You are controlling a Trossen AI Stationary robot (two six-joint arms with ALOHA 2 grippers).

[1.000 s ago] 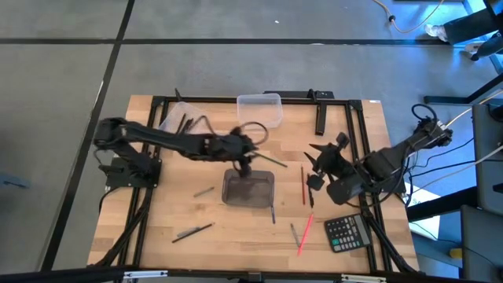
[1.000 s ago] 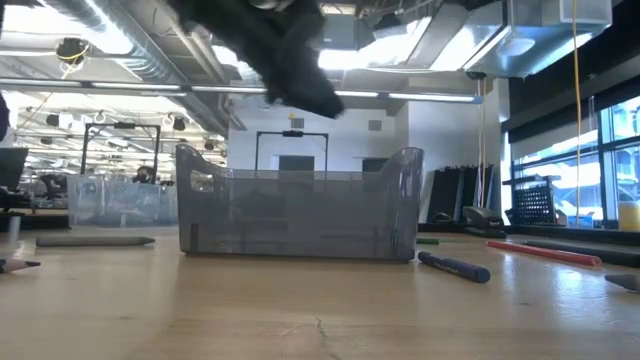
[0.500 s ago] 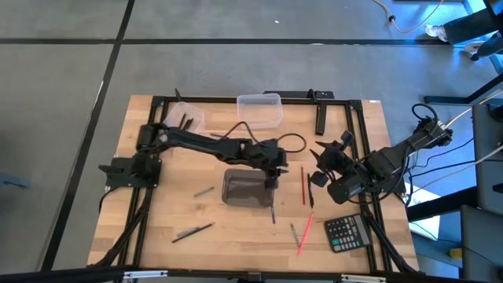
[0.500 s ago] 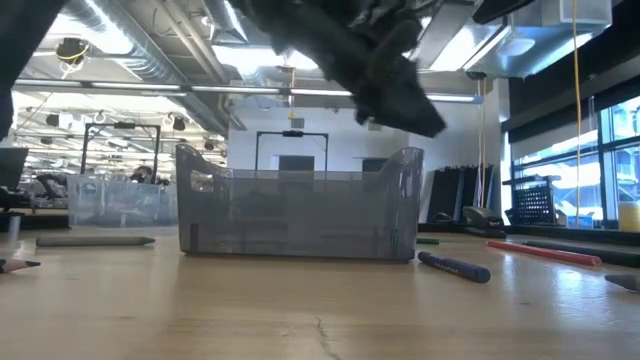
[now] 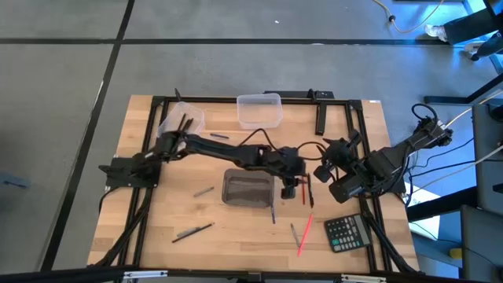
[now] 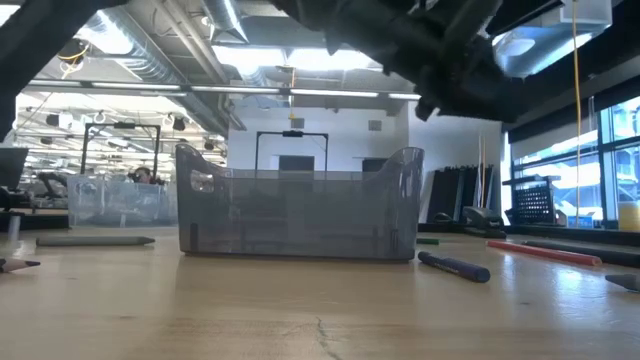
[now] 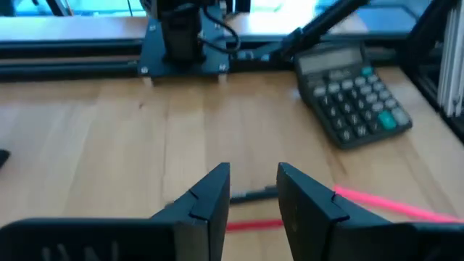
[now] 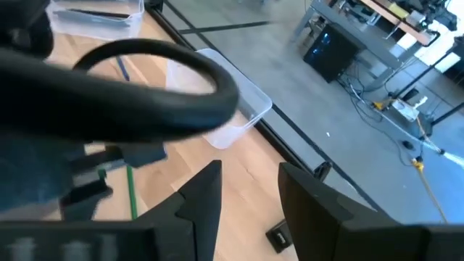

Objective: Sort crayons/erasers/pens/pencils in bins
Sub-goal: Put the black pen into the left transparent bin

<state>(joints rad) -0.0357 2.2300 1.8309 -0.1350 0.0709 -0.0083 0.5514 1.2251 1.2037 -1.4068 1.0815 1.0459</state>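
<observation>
My left gripper [image 5: 292, 186] [image 7: 254, 194] is open and empty, just right of the smoky grey bin [image 5: 247, 189] [image 6: 300, 215]. It hovers over a red stick [image 5: 303, 185] [image 7: 250, 225] and a dark pen [image 5: 310, 197] [image 7: 254, 193] that lie flat on the table. My right gripper [image 5: 326, 167] [image 8: 250, 196] is open and empty a little farther right. One clear bin [image 5: 181, 119] at the far left holds several dark sticks. A second clear bin [image 5: 259, 110] stands beside it. More sticks lie flat on the wood: grey [image 5: 204, 190], dark [image 5: 192, 230], bluish [image 5: 273, 214] [image 6: 455, 266] and pink [image 5: 305, 233] [image 7: 391, 206].
A black calculator [image 5: 348, 232] [image 7: 351, 90] lies at the near right. A thick black bar [image 5: 321, 119] lies at the far right. The left arm [image 5: 220, 148] stretches across the table's middle, past the grey bin's far side. A green stick [image 8: 130, 190] lies under it.
My left gripper has swept from the far side of the grey bin toward the table's right and near edges. It has passed over the bin's right end and now hangs above the red stick. The arm has stretched out along with it.
</observation>
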